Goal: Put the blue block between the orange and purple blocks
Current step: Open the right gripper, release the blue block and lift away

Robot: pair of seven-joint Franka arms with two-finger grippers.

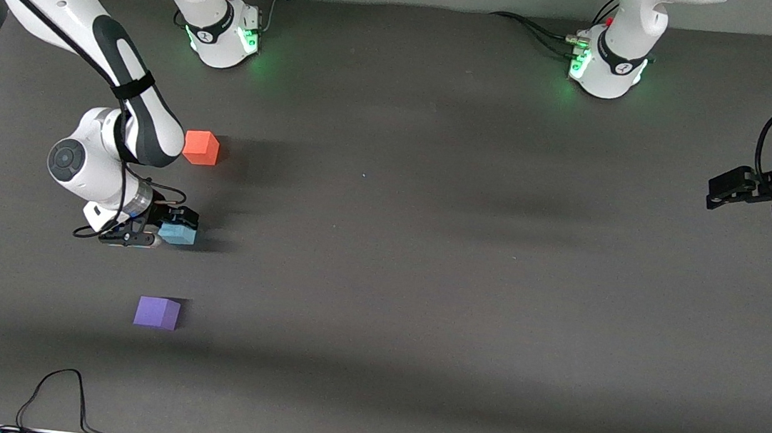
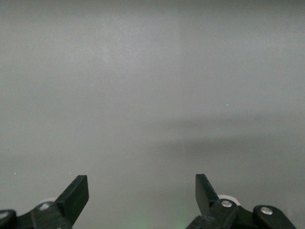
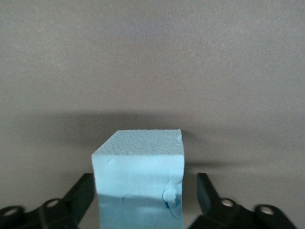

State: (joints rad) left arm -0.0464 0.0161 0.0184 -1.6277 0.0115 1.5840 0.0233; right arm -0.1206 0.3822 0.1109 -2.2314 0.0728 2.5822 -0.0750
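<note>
In the front view, the right arm is reaching down from its base at the top of the scene toward its own end of the surface [image 1: 425,249]. The right end effector [image 1: 166,228] is sitting low at the blue block [image 1: 178,232], one finger on each side of it. The blue block is lying between the other two cubes: the orange block [image 1: 201,147] is resting farther from the front camera, partly tucked beside the right arm's elbow, and the purple block [image 1: 157,312] is resting nearer to the front camera. All three are lining up roughly in a row, each well apart from the next. The left arm is waiting at its own end of the surface, with the left end effector [image 1: 727,191] hanging over the dark mat.

In the left wrist view, the left end effector [image 2: 142,195] is showing its two fingertips spread wide, released, with only bare grey surface [image 2: 152,86] between them.

In the right wrist view, the blue block [image 3: 139,179] is filling the space between the fingers [image 3: 206,191] of the right end effector [image 3: 145,195]. Narrow gaps are showing between the cube's sides and each finger, so the end effector is reading as released around the block, not clenching it. The block's face is carrying a small dent near one edge.
</note>
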